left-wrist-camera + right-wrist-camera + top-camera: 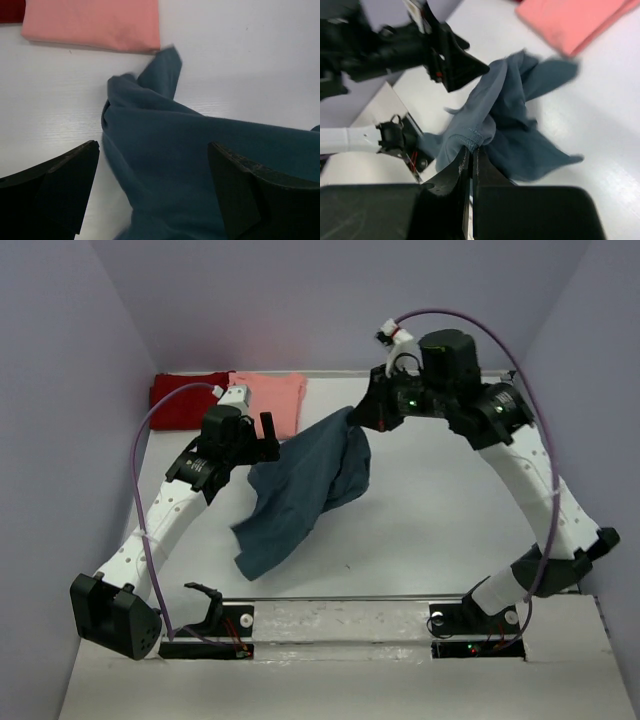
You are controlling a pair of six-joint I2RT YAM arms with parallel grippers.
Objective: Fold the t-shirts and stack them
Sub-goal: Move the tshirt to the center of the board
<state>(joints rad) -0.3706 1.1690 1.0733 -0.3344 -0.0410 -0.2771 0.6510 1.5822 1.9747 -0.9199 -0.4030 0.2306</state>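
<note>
A large dark teal t-shirt [300, 490] hangs crumpled from my right gripper [362, 420], its lower end trailing onto the white table [430, 530]. In the right wrist view the right gripper [472, 148] is shut on a stitched hem of the teal t-shirt [512, 117]. My left gripper [268, 435] stands open just beside the cloth's upper left edge. Seen from the left wrist, the teal t-shirt [170, 145] lies under the wide gap of the left gripper [152, 170], not pinched. A folded salmon-pink t-shirt [272, 400] and a dark red t-shirt [185, 400] lie side by side at the back left.
Lilac walls close in the table on the left, back and right. The arm bases [470, 625] sit on a pale strip along the near edge. The left arm's elbow [115, 615] hangs over the near left corner. The pink t-shirt [95, 22] lies close beyond the left gripper.
</note>
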